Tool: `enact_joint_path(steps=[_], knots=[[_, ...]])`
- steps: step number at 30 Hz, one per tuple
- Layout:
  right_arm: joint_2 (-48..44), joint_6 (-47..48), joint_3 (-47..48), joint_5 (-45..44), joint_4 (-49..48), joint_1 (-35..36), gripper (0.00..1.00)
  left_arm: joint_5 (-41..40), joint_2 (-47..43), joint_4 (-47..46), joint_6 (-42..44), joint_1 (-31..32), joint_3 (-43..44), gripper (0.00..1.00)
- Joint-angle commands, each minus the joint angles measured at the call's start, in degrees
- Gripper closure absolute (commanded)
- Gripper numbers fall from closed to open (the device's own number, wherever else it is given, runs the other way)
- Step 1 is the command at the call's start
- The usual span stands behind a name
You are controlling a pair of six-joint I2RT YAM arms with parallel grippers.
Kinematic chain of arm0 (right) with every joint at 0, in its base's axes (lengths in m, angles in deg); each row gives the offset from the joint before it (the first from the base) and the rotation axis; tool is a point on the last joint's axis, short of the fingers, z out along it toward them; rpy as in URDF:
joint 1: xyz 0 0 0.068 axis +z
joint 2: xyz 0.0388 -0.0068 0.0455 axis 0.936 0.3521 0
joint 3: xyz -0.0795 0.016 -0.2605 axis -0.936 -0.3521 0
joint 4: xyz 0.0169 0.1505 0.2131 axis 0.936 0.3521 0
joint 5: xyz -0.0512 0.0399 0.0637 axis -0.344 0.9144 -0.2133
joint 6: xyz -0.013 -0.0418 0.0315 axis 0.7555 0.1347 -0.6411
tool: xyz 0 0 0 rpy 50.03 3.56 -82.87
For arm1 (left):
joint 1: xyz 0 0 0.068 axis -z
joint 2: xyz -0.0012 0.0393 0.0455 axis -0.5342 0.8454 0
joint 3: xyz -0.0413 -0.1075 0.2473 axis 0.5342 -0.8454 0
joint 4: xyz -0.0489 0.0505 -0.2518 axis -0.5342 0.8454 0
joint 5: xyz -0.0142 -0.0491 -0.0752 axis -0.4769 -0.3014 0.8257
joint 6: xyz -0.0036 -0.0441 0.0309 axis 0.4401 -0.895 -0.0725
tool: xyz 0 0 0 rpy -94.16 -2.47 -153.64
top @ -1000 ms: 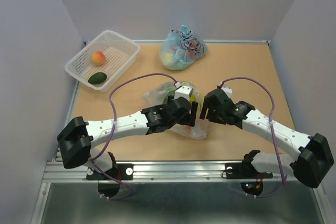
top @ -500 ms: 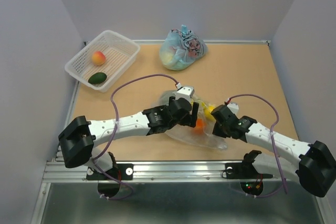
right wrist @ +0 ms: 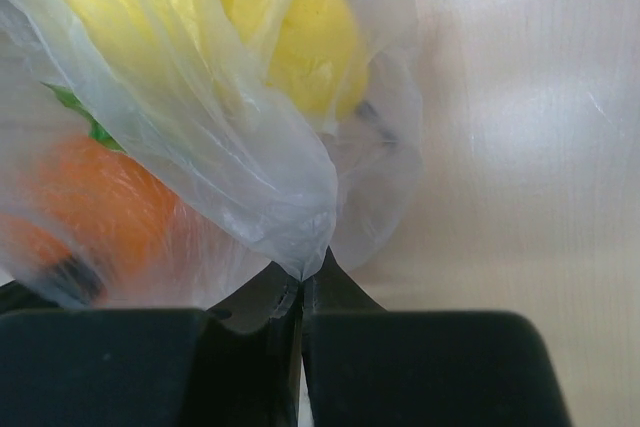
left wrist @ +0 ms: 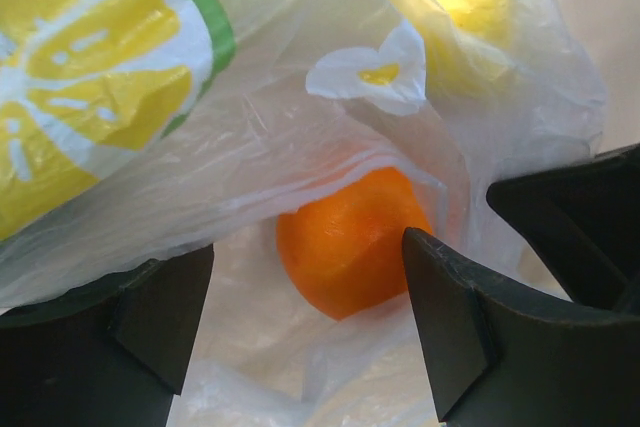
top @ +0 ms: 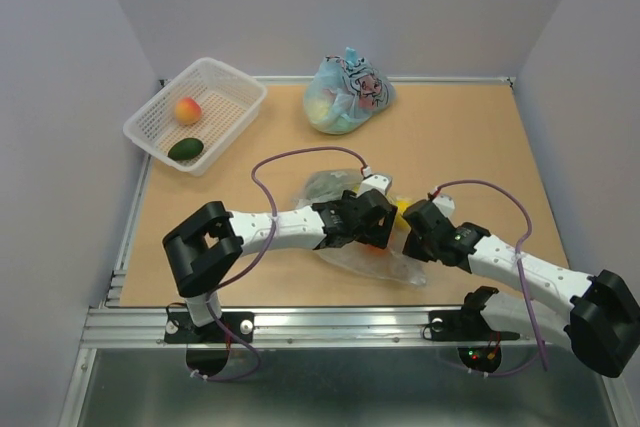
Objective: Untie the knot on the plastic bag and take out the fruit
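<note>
The see-through plastic bag (top: 345,247) lies mid-table, with an orange (left wrist: 345,247) and a yellow lemon (right wrist: 300,27) inside it. My left gripper (top: 383,230) is at the bag's mouth. Its open fingers (left wrist: 455,327) stand on either side of the orange without touching it, loose film beneath them. My right gripper (top: 409,237) is just right of the bag and is shut on a pinched fold of the plastic (right wrist: 300,247). Another part of the fruit, a peach (top: 187,110) and a dark green piece (top: 186,149), lies in the white basket (top: 240,77).
A knotted light-blue bag with a cartoon print (top: 347,92) sits at the back centre. The basket stands at the back left against the wall. Grey walls close in the table on three sides. A purple cable (top: 300,155) loops above the left arm.
My right gripper shut on the bag's film and drew it toward the near right, baring the orange. My left arm stretched further right, bringing its open gripper up to the orange.
</note>
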Motion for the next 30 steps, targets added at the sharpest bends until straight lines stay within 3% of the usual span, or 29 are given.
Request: enact_joint_path(steps=[1, 7, 12, 14, 21, 27, 30], knots=[[0.04, 0.38, -1.4, 0.16, -2.93, -0.25, 0.99, 1.14, 2.61, -0.07, -0.02, -0.17, 4.03, 0.12], [1.8, 1.61, -0.96, 1.04, -4.07, -0.25, 0.99, 5.26, 7.71, -0.16, -0.55, -0.17, 5.88, 0.08], [2.06, 2.32, -0.87, 1.04, -4.6, -0.25, 0.99, 3.78, 8.07, 0.63, -1.25, -0.17, 4.83, 0.08], [2.24, 2.4, -0.87, 0.95, -4.77, -0.25, 0.99, 2.82, 7.28, 1.34, -1.43, -0.17, 4.74, 0.12], [2.41, 2.93, -0.17, -0.01, -4.77, -0.34, 0.99, 0.18, -1.68, 4.76, -1.08, -0.35, 5.44, 0.42], [2.59, 3.46, 0.63, -0.54, -4.77, -0.25, 0.99, 2.89, -12.49, 8.02, 3.05, -2.36, 8.17, 0.45], [2.94, 3.63, 1.15, -0.72, -4.77, -0.25, 0.99, 7.09, -18.99, 7.23, 5.86, -8.14, 8.87, 0.45]])
